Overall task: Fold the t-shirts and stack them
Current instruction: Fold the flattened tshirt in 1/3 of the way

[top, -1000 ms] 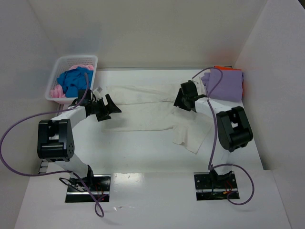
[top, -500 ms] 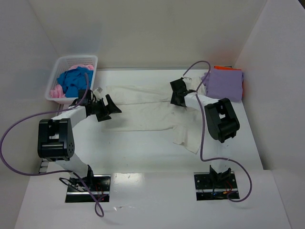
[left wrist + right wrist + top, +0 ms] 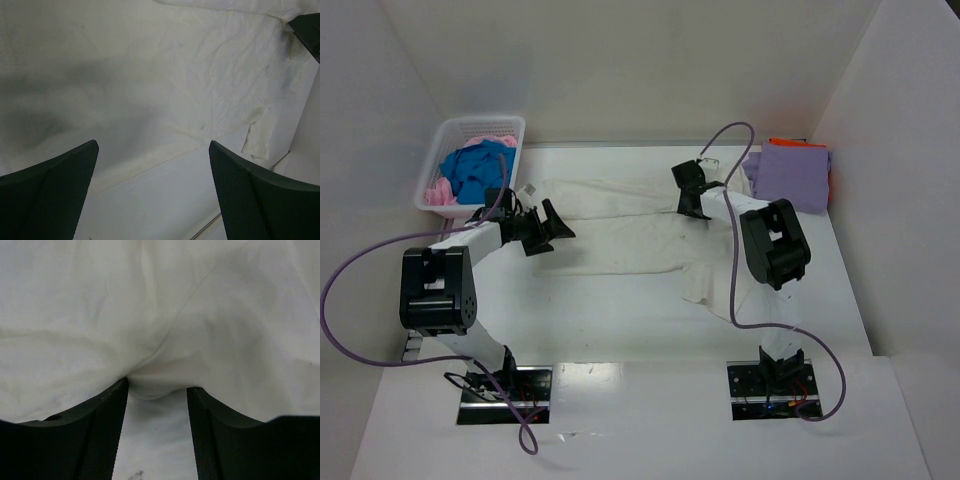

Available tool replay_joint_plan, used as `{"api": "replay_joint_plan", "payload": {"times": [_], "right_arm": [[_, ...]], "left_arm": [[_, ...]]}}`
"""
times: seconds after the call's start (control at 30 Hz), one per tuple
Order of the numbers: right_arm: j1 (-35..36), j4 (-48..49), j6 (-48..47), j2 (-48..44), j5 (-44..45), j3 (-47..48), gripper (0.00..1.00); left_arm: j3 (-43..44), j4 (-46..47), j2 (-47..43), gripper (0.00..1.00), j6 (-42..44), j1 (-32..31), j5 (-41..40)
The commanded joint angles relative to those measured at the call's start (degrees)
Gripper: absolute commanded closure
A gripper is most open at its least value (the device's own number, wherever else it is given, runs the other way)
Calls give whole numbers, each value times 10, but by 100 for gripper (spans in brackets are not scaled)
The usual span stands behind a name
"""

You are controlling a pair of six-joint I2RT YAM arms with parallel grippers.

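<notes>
A large cream-white t-shirt (image 3: pixel 620 240) lies spread across the middle of the table, wrinkled, with a sleeve trailing at the lower right. My left gripper (image 3: pixel 555 228) hovers over its left part, jaws wide open and empty; the left wrist view shows the shirt (image 3: pixel 175 75) and its hem beyond the left gripper (image 3: pixel 153 147). My right gripper (image 3: pixel 694 210) sits at the shirt's upper right. In the right wrist view a rounded fold of the shirt (image 3: pixel 160 305) lies against the tips of the right gripper (image 3: pixel 157 387), jaws apart with the shirt's cloth between them.
A folded lavender-purple shirt (image 3: pixel 790 175) rests on an orange one (image 3: pixel 790 143) at the back right. A white lattice basket (image 3: pixel 470 128) at the back left holds a blue shirt (image 3: pixel 475 170) and a pink one (image 3: pixel 440 193). White walls enclose the table.
My right gripper has slid left and slightly back along the shirt's upper edge, its arm swinging with it. The left arm has not moved.
</notes>
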Motion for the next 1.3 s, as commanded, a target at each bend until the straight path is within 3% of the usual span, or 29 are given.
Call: {"api": "replay_joint_plan", "payload": {"times": [0.0,0.07,0.2,0.23,0.3,0.43,0.8,0.93,1.07,1.17,1.2,1.27], "right_arm": [[1,-15,-4,30,28,51,44],[1,-23,-4,37,28,57,47],[1,-17,-4,37,33,62,72],[1,-17,-4,32,33,57,83],[1,-17,-4,32,33,57,92],[1,-25,-4,16,25,57,96],[-12,-78,30,-64,-144,68,96],[-12,-73,35,-80,-169,41,89],[-24,-73,40,-80,-212,35,88],[-24,-73,32,-67,-212,30,75],[-24,-79,25,-59,-205,30,58],[-24,-85,17,-53,-198,25,48]], "left_arm": [[20,13,3,1,14,3,20],[20,13,8,1,14,3,20],[20,13,8,1,14,3,26],[20,13,8,1,14,3,26],[20,13,8,1,14,3,26],[20,13,8,1,14,3,26],[20,13,3,1,14,3,31],[20,13,-3,1,14,3,31],[20,13,-3,1,14,3,36],[20,13,-3,1,14,3,36],[20,13,-3,1,14,3,36],[20,13,-3,1,14,3,36]]}}
